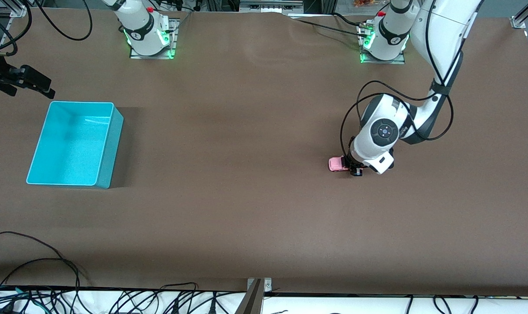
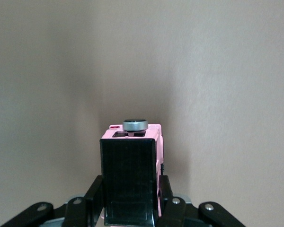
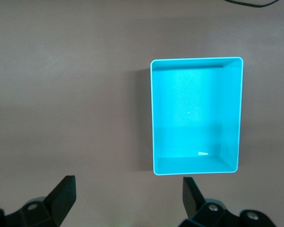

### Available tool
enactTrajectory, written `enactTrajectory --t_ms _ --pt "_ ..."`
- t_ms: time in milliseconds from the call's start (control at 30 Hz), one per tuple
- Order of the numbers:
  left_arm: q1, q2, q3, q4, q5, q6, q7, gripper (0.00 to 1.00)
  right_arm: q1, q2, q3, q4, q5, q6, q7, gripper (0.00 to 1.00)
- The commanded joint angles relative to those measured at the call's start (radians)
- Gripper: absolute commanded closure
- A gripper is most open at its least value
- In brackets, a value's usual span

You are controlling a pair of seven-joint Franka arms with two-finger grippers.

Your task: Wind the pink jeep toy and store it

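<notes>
The setting was a robotics laboratory. Two white arm bases (image 1: 148, 30) were bolted to metal plates along the top of the frame, lit by green indicator lights. A brown mat (image 1: 246, 174) covered the bench. Loose black cables (image 1: 50, 279) trailed along the bottom edge, beside aluminium framing (image 1: 255, 296).

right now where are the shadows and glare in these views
Front view: the turquoise bin casts a soft shadow toward the left arm's end of the table, and green base lights glow. Left wrist view: a dark shadow surrounds the pink jeep toy in the left tool. Right wrist view: a bright patch on the bin floor.
</notes>
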Motion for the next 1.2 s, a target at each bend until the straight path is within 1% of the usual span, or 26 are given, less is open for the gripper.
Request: enactTrajectory --t_ms 0,133,167,200,367,533,633,833,900,1167 --pt "0.062 0.011 0.003 -0.013 0.038 0.021 0.076 0.97 0.004 -0.002 0.001 0.016 -0.009 -0.019 -0.004 0.00" --pt "0.089 0.021 0.009 -0.013 0.043 0.021 0.101 0.97 0.005 -0.002 0.003 0.018 -0.010 -0.027 0.002 0.00" --pt "0.098 0.021 0.010 -0.013 0.058 0.021 0.107 0.97 0.005 -0.002 0.003 0.018 -0.010 -0.029 0.000 0.00" --pt "0.146 0.022 0.010 -0.013 0.104 0.021 0.113 0.97 0.005 -0.002 0.003 0.018 -0.009 -0.030 0.002 0.00" --pt "0.174 0.036 0.010 -0.011 0.133 0.023 0.118 0.96 0.005 -0.002 0.003 0.018 -0.010 -0.030 0.002 0.00" --pt "0.240 0.057 0.007 -0.005 0.214 0.030 0.125 0.96 0.005 -0.002 0.003 0.018 -0.010 -0.030 -0.001 0.00" --pt "0.266 0.068 0.009 -0.001 0.244 0.032 0.133 0.96 0.005 -0.002 0.003 0.018 -0.010 -0.030 0.002 0.00" --pt "0.331 0.073 0.009 0.003 0.270 0.035 0.174 0.96 0.007 -0.003 0.015 0.018 -0.008 -0.030 0.002 0.00" --pt "0.348 0.073 0.009 0.003 0.271 0.035 0.193 0.93 0.007 -0.003 0.015 0.018 -0.008 -0.030 0.002 0.00" --pt "0.388 0.073 0.009 0.003 0.271 0.035 0.265 0.92 0.007 -0.003 0.017 0.018 -0.008 -0.032 0.002 0.00"
